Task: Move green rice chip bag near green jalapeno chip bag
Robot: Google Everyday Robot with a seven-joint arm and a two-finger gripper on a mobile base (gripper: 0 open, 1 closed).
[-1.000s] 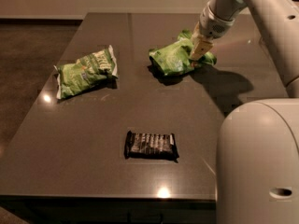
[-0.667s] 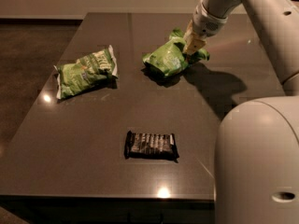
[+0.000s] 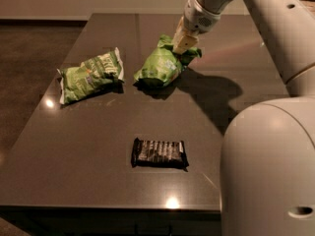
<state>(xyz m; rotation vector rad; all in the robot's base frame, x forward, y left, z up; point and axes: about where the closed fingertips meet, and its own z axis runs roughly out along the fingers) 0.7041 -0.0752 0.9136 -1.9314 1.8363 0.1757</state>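
The green rice chip bag is gripped at its upper-right end by the end effector, which is clenched on it. The bag has been shifted left vs. a sec ago and is now just beside the green jalapeno chip bag, w/ a narrow gap of surface between. Task is not yet done; the bag is still being moved left.

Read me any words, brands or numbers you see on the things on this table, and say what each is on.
green jalapeno chip bag: dark lettering, too blurred to read.
green rice chip bag, held at its far end by the pincer: nothing legible.
dark wrapped bar: pale marks, unreadable.
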